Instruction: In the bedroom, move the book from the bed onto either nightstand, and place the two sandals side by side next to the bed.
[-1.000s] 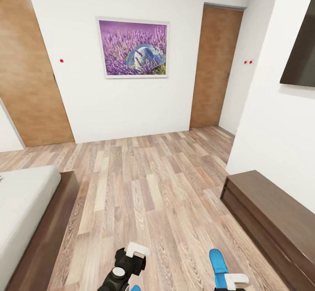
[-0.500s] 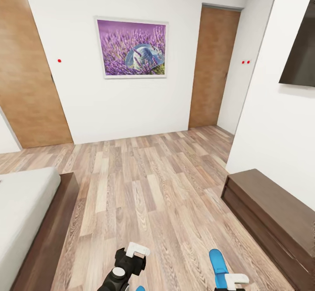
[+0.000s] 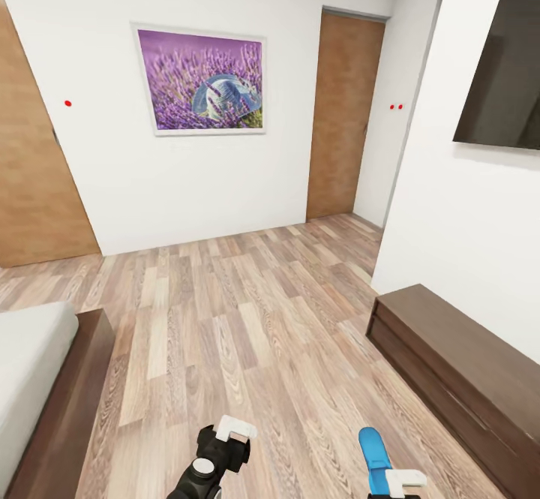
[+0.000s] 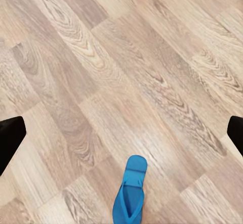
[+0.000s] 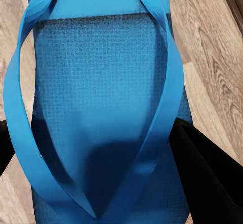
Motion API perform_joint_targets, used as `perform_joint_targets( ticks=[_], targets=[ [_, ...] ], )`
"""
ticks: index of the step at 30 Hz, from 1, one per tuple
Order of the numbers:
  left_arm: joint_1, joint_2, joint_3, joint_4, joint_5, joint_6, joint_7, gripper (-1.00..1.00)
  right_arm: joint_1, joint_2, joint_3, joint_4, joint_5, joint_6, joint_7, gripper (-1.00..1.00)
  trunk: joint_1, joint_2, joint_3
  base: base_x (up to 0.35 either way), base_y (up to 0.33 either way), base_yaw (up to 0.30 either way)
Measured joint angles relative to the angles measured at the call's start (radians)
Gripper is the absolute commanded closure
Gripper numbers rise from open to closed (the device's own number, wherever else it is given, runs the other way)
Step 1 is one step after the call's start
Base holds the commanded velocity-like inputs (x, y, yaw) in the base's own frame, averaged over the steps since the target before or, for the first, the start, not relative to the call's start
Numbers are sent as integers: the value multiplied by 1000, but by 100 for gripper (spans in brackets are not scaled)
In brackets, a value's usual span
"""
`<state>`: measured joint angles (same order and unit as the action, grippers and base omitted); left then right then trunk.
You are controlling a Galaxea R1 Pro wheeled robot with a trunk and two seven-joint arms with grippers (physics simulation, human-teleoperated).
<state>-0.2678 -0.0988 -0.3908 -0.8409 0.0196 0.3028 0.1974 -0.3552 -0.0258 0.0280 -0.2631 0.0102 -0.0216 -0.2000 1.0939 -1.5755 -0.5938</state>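
One blue sandal (image 5: 101,107) is clamped in the right claw (image 3: 397,480) above the floor, the other sandal (image 4: 130,191) lies on the planks beneath the spread-apart left claw (image 4: 121,133); both placements remain outstanding.

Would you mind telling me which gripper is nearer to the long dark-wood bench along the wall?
Right. The right gripper, carrying a blue sandal, is just inward of the bench; the left gripper sits farther across the floor, toward the bed.

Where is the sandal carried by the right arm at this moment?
In the head view the blue sandal sits bottom right, held in the right gripper above the wood floor, near the dark bench.
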Motion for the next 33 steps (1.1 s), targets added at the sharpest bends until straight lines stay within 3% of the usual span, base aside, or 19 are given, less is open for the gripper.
perform_joint_targets(
  ticks=[8, 33],
  targets=[
    [0, 0, 0, 0, 1, 0, 0, -100, 0, 1, 0, 0, 0, 0, 0, 100, 0, 0, 0, 22, 46, -156],
    [0, 0, 0, 0, 1, 0, 1, -100, 0, 0, 0, 0, 0, 0, 0, 100, 0, 0, 0, 1, 16, -44]
  ],
)
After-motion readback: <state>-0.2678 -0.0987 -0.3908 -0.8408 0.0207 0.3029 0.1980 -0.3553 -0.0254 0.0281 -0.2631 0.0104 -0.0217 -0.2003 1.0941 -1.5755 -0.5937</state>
